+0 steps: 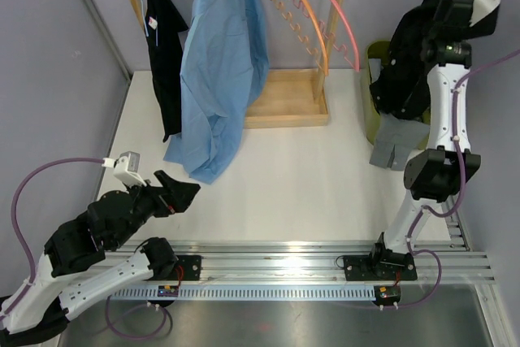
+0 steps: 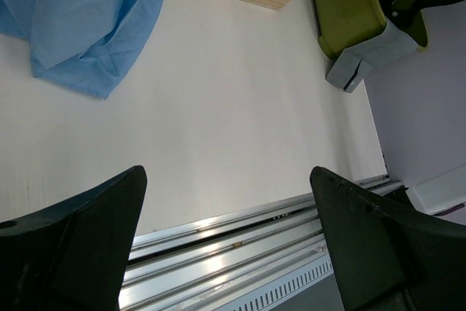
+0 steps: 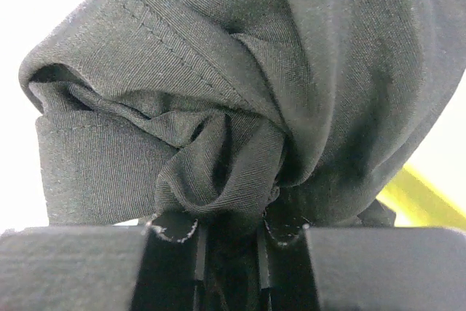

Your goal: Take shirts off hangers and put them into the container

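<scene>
Black shirt [image 3: 240,107] hangs bunched from the right gripper [image 3: 226,227], whose jaws are clamped narrow on the cloth, with the arm raised high and the wrist nearly level. Green container [image 1: 372,111] sits below that gripper. Left gripper [image 2: 227,176] hovers low, jaws fully spread, holding nothing.

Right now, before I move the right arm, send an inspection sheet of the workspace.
Surface: white table; hem of the light blue shirt rests on it.
Job's things: rack holds that shirt, a hanging black shirt, bare orange hanger and pink hanger; grey shirt drapes over rim of the container.
Clutter: nothing seen.
Claws: left claw open, empty; right claw shut on bunched black shirt by the container.
Cables: purple cables loop off both arms.
Surroundings: grey walls.
</scene>
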Action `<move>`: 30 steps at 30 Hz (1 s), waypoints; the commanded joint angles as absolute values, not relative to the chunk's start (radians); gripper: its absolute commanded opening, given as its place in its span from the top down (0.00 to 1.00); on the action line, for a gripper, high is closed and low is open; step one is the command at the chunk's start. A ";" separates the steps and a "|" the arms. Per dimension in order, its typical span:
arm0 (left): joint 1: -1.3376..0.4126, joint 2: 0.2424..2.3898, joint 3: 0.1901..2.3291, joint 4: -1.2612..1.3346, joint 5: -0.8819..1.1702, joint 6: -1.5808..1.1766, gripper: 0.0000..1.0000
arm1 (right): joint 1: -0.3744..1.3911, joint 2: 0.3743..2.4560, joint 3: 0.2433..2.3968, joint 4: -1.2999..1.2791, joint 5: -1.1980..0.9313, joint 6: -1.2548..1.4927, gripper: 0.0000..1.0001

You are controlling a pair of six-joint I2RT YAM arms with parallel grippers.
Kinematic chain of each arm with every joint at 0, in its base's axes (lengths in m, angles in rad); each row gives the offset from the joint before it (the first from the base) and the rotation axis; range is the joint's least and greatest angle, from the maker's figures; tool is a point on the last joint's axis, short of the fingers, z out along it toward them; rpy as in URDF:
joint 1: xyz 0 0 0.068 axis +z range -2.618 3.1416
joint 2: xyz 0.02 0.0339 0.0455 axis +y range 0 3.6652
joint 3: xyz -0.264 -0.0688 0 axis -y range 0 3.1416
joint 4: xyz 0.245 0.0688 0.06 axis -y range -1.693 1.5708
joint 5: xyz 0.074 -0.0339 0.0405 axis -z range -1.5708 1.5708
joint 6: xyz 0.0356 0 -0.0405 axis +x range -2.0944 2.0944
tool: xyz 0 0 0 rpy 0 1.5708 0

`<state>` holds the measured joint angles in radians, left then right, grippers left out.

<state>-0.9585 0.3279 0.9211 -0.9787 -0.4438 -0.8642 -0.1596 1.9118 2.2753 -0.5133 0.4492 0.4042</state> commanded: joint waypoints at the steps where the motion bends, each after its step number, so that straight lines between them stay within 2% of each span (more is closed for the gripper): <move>1: -0.962 0.322 0.911 -0.948 -0.463 -0.859 0.01 | -0.160 1.951 2.093 -0.560 0.371 0.494 1.00; 3: -0.962 0.318 0.908 -0.951 -0.465 -0.859 0.01 | -0.160 1.960 1.955 -0.561 0.342 0.537 1.00; 6: -0.962 0.307 0.890 -0.948 -0.463 -0.864 0.01 | -0.160 2.031 1.882 -0.656 0.287 0.557 1.00; 7: -0.962 0.304 0.888 -0.946 -0.460 -0.867 0.01 | -0.160 2.070 1.873 -0.705 0.281 0.561 0.96; 8: -0.960 0.301 0.885 -0.943 -0.457 -0.867 0.01 | -0.160 2.089 1.865 -0.728 0.272 0.558 0.64; 10: -0.962 0.301 0.885 -0.945 -0.453 -0.870 0.01 | -0.160 2.109 1.852 -0.752 0.255 0.551 0.36; 11: -0.962 0.301 0.887 -0.949 -0.451 -0.871 0.01 | -0.160 2.105 1.841 -0.749 0.242 0.542 0.16; 13: -0.962 0.296 0.888 -0.954 -0.451 -0.873 0.01 | -0.160 2.065 1.832 -0.727 0.229 0.529 0.04; 15: -0.962 0.290 0.890 -0.962 -0.451 -0.874 0.01 | -0.160 2.028 1.853 -0.723 0.242 0.512 0.00; 26: -0.962 0.246 0.934 -1.032 -0.480 -0.868 0.01 | -0.160 1.588 1.974 -0.727 0.458 0.425 0.01; 28: -0.962 0.238 0.940 -1.045 -0.483 -0.865 0.01 | -0.160 1.492 1.929 -0.701 0.422 0.410 0.00; 30: -0.962 0.221 0.942 -1.048 -0.486 -0.865 0.01 | -0.160 1.409 1.861 -0.623 0.254 0.379 0.01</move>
<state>-0.9585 0.2474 0.9035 -1.0473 -0.4561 -0.8650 -0.1642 1.5139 1.9194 -0.6895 0.3622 0.4355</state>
